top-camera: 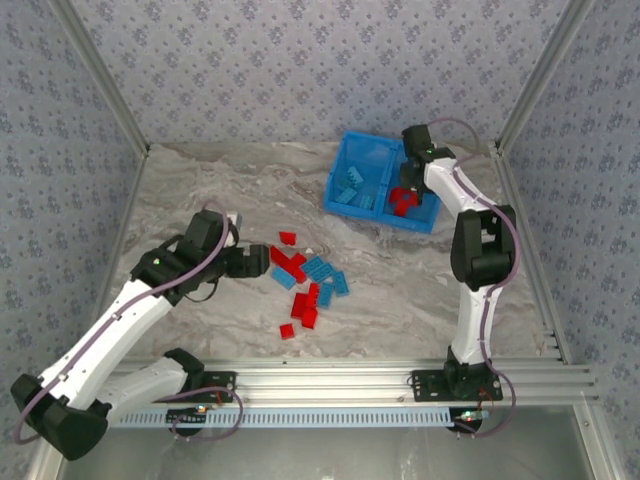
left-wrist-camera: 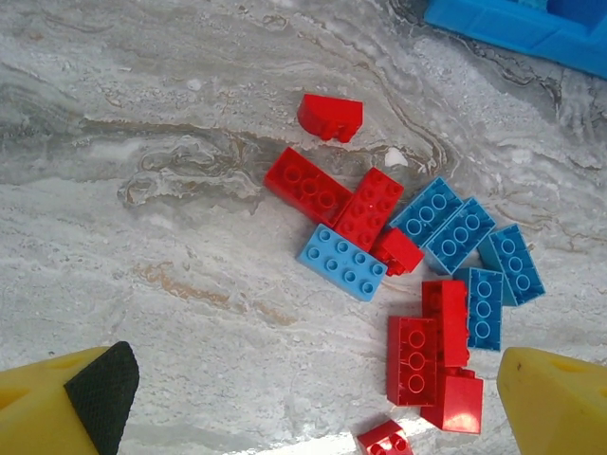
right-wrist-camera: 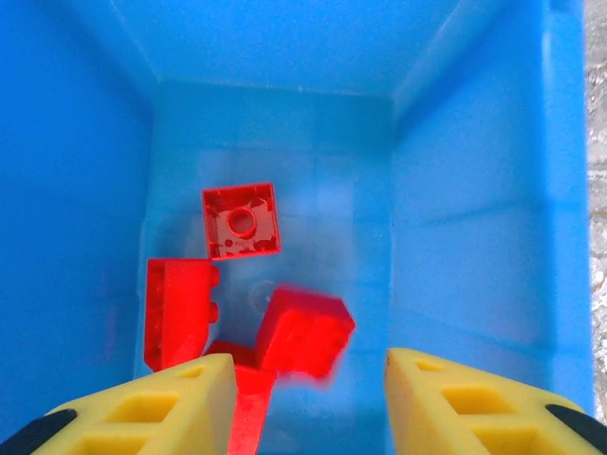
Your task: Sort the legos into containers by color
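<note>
Nearest the arms, the left hand (top-camera: 256, 262) hangs well up just beside the pile (top-camera: 308, 280) of legos, which lies in the near half of the counter (top-camera: 200, 190), about midway between its left and right edges. Its fingers (left-wrist-camera: 555, 403) are spread wide with nothing between them. The trouble there is crowding. Red and light blue bricks touch along their sides, and one small red (left-wrist-camera: 398, 250) seems to sit partly on a blue brick (left-wrist-camera: 343, 262) (whether it is clipped on cannot be told). A wide close over that knot would likely take both colours at once, or shove the neighbours apart. The bricks are flat and look slick, so a shallow pinch could let one pop out on the lift. A stray red (top-camera: 287, 331) lies apart toward the near edge and is easy to overlook.

By the far edge, toward the right corner, stands the bin (top-camera: 335, 175). Its left compartment (top-camera: 365, 158) holds blue bricks, its right compartment (right-wrist-camera: 474, 237) red ones. The right hand (right-wrist-camera: 309, 365) is over the right compartment, fingers apart and gripping nothing. A blurred red brick (right-wrist-camera: 303, 334) below them looks to be dropping. It could bounce off the reds lying there, though the walls look tall enough to keep it in. The greater hazard is traffic: if the left arm carries a brick to the bin while the right arm is over it, the two could meet, or a finger could catch the rim and drag the bin.
</note>
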You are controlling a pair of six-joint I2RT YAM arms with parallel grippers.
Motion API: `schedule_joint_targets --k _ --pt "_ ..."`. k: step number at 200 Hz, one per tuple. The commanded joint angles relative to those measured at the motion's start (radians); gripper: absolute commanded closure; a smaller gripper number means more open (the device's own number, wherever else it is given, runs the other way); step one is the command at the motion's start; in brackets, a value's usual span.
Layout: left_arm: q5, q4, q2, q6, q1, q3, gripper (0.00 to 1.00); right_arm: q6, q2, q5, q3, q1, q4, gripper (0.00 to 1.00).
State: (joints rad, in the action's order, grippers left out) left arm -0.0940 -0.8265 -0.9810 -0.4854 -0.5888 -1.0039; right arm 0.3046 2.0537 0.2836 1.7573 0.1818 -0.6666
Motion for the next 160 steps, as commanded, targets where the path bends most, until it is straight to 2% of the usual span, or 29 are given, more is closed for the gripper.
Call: schedule_joint_targets --k 1,35,64,75,93,105,140,160 --pt "-0.003 0.017 -0.049 -0.033 0.005 -0.013 0.01 -0.016 -0.025 -0.033 0.052 0.003 -0.051 0.52" --pt "-0.030 0.043 -0.210 -0.064 0.012 -0.101 0.01 0.002 -0.149 -0.057 0.005 0.022 -0.070 0.52" --pt "-0.058 0.073 -0.415 -0.056 0.029 -0.192 0.01 0.028 -0.396 -0.072 -0.201 0.079 -0.022 0.50" --pt "-0.062 0.075 -0.499 -0.054 0.037 -0.234 0.01 0.038 -0.509 -0.101 -0.292 0.098 -0.008 0.41" --pt "-0.040 0.088 -0.625 -0.042 0.046 -0.301 0.01 0.066 -0.690 -0.168 -0.427 0.115 -0.007 0.22" --pt "-0.006 0.114 -0.693 -0.032 0.047 -0.332 0.01 0.084 -0.797 -0.200 -0.496 0.118 -0.026 0.14" --pt "0.056 0.218 -0.845 0.001 0.047 -0.384 0.01 0.108 -1.057 -0.213 -0.655 0.123 -0.088 0.01" --pt "0.053 0.215 -0.933 0.023 0.048 -0.444 0.01 0.105 -1.130 -0.203 -0.681 0.122 -0.123 0.00"
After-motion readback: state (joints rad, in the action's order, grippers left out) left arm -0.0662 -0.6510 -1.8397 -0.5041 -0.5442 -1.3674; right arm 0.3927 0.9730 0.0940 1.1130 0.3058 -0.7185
